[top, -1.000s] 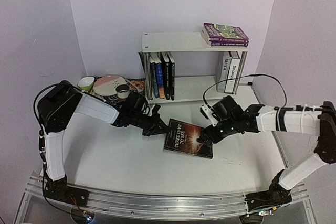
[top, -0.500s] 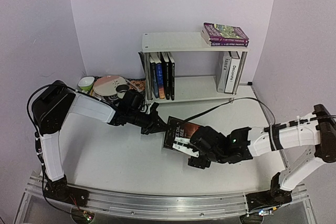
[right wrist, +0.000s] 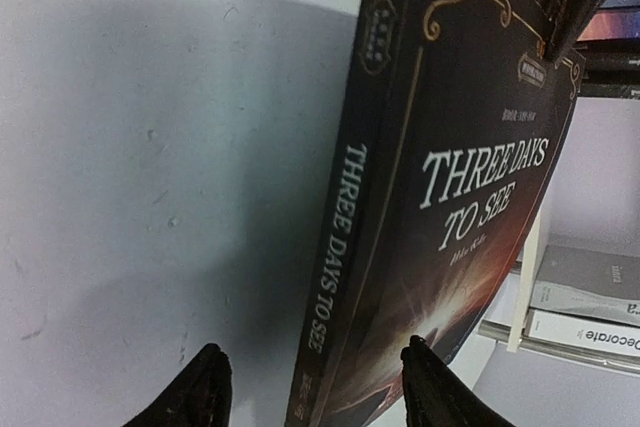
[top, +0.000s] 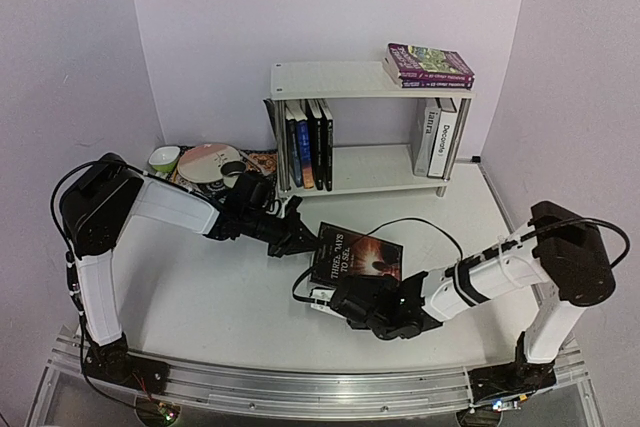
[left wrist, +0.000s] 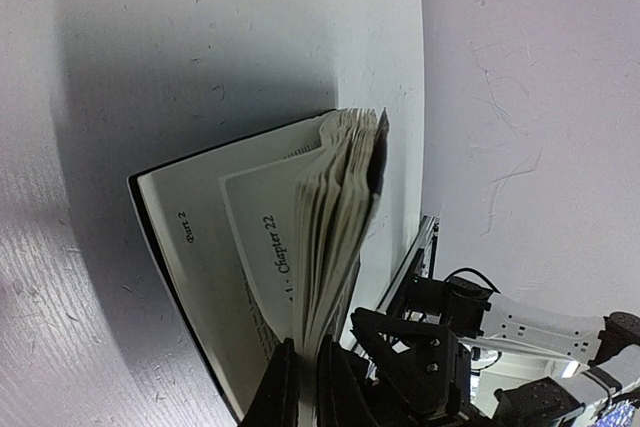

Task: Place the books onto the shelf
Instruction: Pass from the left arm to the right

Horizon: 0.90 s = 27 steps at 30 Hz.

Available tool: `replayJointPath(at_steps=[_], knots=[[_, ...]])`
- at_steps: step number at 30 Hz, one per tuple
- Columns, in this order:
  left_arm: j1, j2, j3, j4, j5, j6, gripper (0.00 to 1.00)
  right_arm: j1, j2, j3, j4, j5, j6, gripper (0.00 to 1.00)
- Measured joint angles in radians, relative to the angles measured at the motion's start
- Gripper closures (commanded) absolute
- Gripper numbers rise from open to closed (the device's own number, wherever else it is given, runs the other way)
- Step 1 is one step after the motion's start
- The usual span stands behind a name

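Between the right fingers point(right wrist: 208, 390), the dark book point(right wrist: 470, 197)

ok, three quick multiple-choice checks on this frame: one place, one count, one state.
1. Where are the purple paperbacks?
A. on top of the shelf, at its right end
B. on the lower tier
C. on the table

2. How many books stand at the lower tier's right end?
A. none
B. two
C. five

3. The right gripper is:
A. shut on nothing
B. out of view
C. open around the spine of the Three Days to See book

Key:
1 A: they lie stacked on the top board.
2 B: two pale spines stand by the right leg.
3 C: its wrist view shows one finger on each side of the spine.
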Motion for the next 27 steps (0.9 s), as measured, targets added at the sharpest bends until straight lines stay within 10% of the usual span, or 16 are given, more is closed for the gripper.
replayJointPath(at_steps=[9, 20, 27], knots=[[0.001, 0.000, 0.000, 0.000, 0.000, 0.000, 0.99, 0.014, 0.060, 0.004, 0.097, 0.103, -0.050, 0.99], [0.016, -0.090, -0.053, -0.007, -0.023, 0.028, 0.37, 0.010, -0.084, -0.017, 0.112, 0.146, -0.018, 1.00], [0.035, -0.322, -0.164, 0.002, -0.121, 0.089, 0.24, -0.041, -0.240, -0.041, 0.106, 0.076, 0.063, 1.00]])
